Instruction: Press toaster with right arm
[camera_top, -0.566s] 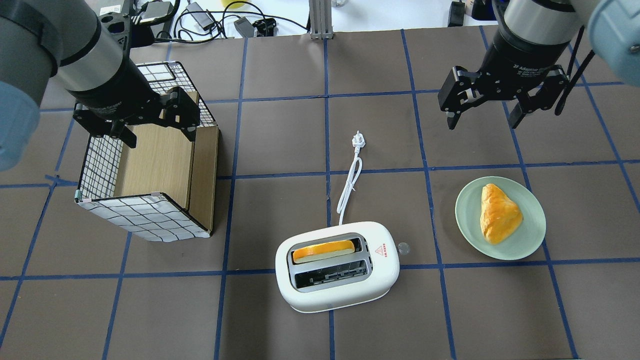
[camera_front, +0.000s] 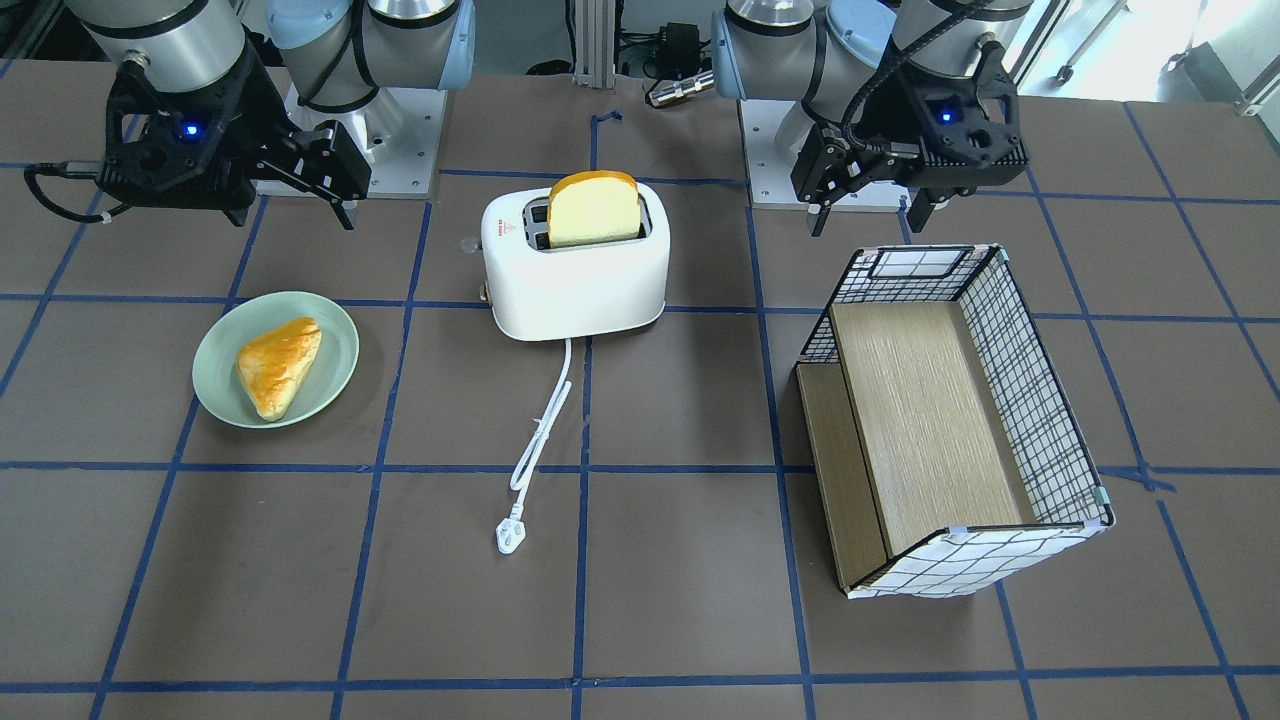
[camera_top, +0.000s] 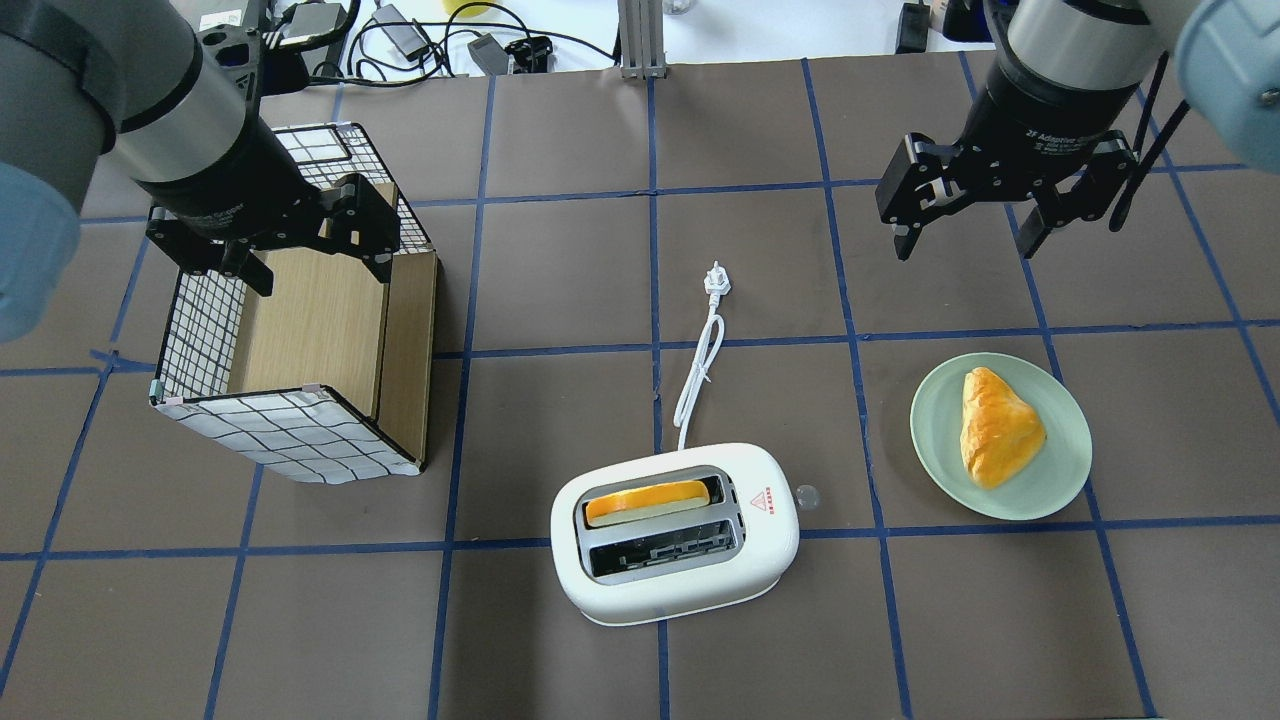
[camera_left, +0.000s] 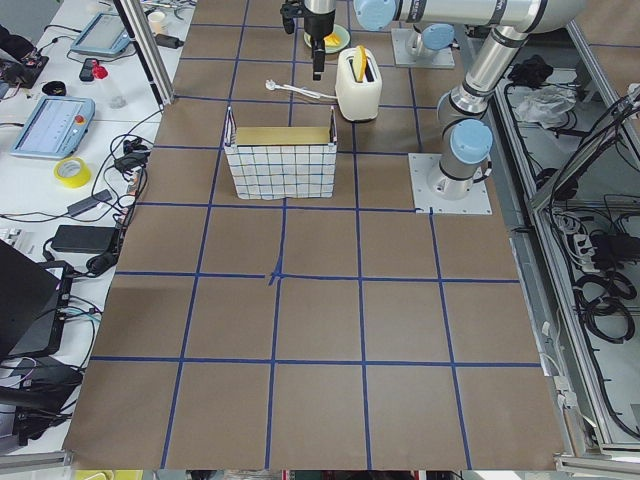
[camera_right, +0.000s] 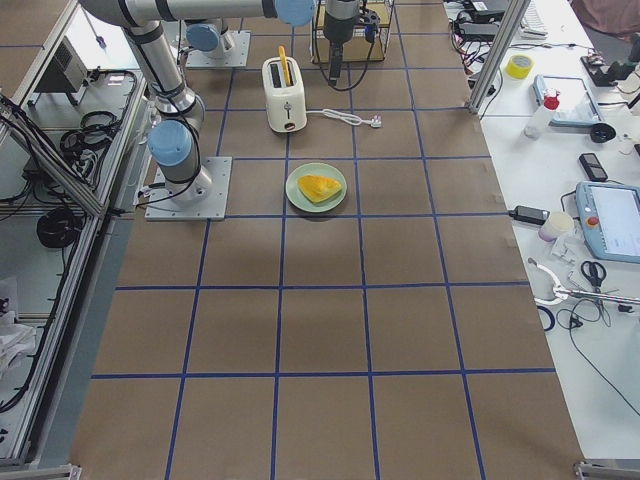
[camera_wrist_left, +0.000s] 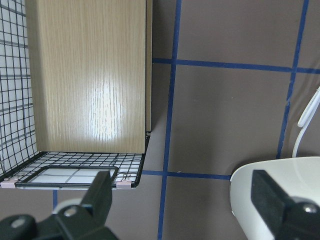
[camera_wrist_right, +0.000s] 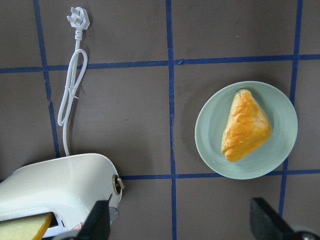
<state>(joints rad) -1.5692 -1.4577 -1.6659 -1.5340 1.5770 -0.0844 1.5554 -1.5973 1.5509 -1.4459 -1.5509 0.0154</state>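
Overhead exterior coverage places the toaster (camera_top: 675, 533) on the robot's side of the table, about midway between the arms, upright across a blue tape line. A bread slice (camera_top: 647, 502) is seated in the slot farther from the robot, and a small lever knob (camera_top: 807, 495) is seen at the toaster's right end. Its white cord (camera_top: 698, 375) is laid away from the robot, ending in the plug (camera_top: 717, 283). The right gripper (camera_top: 965, 248) is held above the table, well apart from the toaster, fingers spread wide and empty. A pastry (camera_top: 997, 427) is carried on a green plate (camera_top: 1060, 480) to the right of the toaster. The left gripper (camera_top: 320, 275), fingers likewise wide, is poised over a checked basket (camera_top: 290, 430).
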